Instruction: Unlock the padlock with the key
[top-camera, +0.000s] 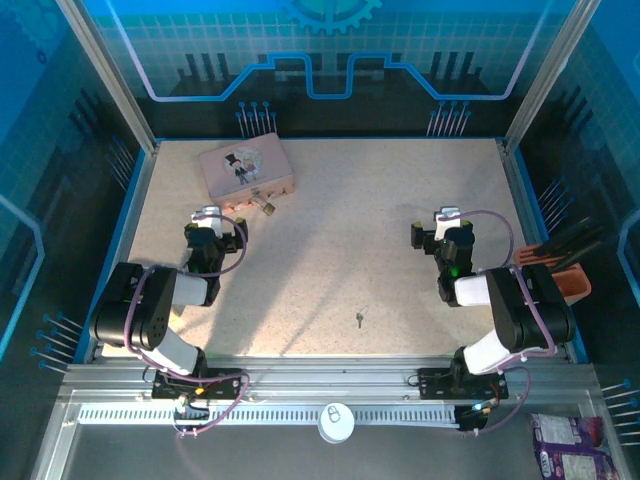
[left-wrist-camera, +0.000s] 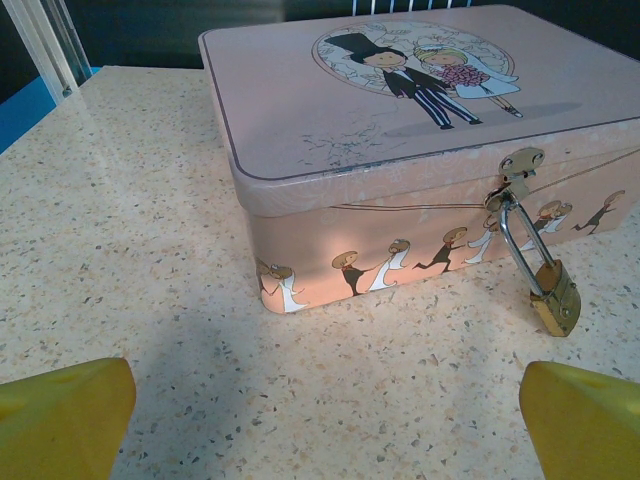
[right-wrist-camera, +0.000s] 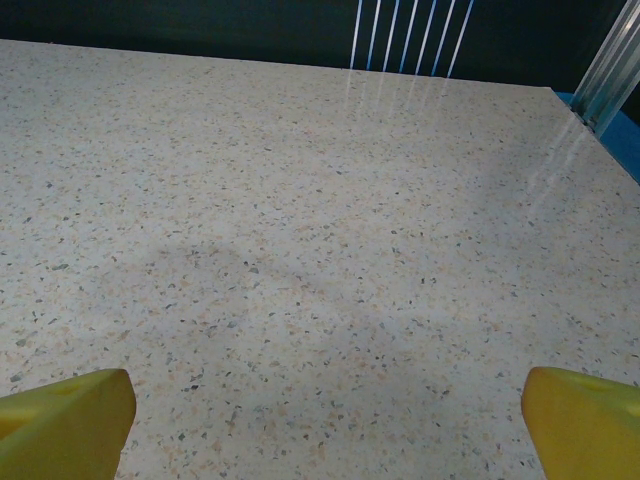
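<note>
The padlock (left-wrist-camera: 555, 298) is hung from the hasp (left-wrist-camera: 520, 166) of a pink tin (left-wrist-camera: 330, 130), facing the left gripper (left-wrist-camera: 325, 415). The key (top-camera: 360, 319) is laid on the table (top-camera: 340, 240), nearer the right gripper (right-wrist-camera: 325, 415). Both grippers' fingers are spread wide, nothing pinched.

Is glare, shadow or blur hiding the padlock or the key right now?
Left wrist view: padlock sharp, no glare, a soft shadow on the table before the tin. Top external view: key tiny but glare-free. Right wrist view: streaky reflections on the far table.
</note>
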